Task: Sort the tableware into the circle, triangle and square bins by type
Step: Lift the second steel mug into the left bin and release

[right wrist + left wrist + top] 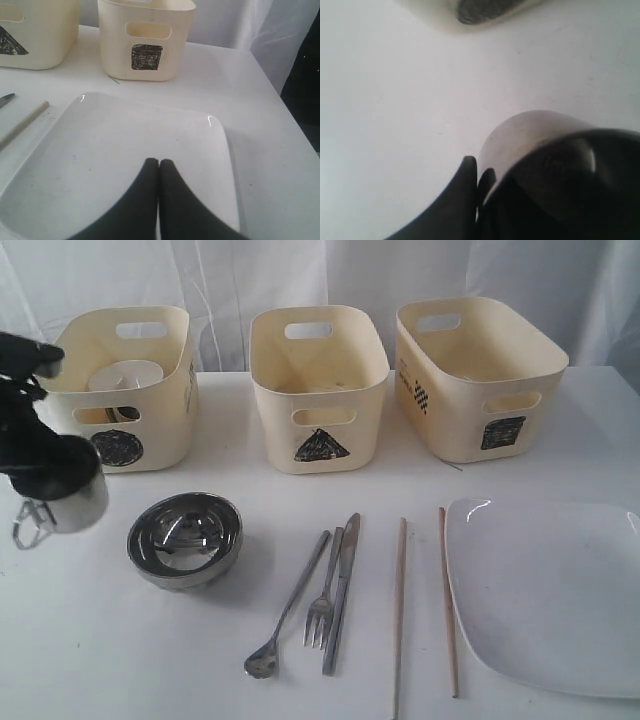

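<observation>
Left end effector (50,472), at the left edge of the exterior view, grasps a steel mug (78,506) in front of the circle bin (165,415). Right end effector (159,167) is clenched, fingertips pressed together, over the white plate (100,150) on the table (90,640).

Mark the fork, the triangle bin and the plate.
fork (327,588): exterior view, on the middle of its handle.
triangle bin (278,425): exterior view, on its front wall, beside the handle cut-out.
plate (550,590): exterior view, on its bare middle.
</observation>
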`<action>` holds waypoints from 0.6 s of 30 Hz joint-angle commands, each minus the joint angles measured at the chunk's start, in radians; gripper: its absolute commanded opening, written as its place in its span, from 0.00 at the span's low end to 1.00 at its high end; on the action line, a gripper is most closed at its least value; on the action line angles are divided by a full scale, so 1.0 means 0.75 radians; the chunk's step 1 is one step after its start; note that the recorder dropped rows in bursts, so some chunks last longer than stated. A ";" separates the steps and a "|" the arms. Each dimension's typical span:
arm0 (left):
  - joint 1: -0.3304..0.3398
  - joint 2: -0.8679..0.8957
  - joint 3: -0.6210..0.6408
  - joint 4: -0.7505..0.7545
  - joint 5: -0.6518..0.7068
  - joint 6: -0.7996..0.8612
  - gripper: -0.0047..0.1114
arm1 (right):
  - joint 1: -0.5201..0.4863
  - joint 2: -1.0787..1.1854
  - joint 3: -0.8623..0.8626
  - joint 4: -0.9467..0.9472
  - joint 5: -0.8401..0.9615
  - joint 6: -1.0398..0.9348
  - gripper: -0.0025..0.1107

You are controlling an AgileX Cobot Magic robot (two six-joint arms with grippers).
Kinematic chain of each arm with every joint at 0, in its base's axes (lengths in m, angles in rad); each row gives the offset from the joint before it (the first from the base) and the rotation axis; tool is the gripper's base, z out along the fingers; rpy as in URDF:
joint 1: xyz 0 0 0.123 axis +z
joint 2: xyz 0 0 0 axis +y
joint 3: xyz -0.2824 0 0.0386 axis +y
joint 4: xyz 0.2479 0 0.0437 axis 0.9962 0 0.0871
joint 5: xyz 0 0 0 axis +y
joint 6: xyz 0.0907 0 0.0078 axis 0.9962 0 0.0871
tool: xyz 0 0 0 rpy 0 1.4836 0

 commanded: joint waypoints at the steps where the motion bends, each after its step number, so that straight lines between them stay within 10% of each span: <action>1: 0.001 -0.232 -0.104 0.156 0.071 -0.053 0.04 | 0.002 -0.009 0.006 -0.013 -0.011 0.001 0.02; 8: 0.001 -0.390 -0.169 0.162 -0.661 -0.084 0.04 | 0.002 -0.009 0.006 -0.013 -0.011 0.001 0.02; 18: 0.020 0.218 -0.201 0.138 -1.317 0.112 0.04 | 0.002 -0.009 0.006 -0.013 -0.011 0.001 0.02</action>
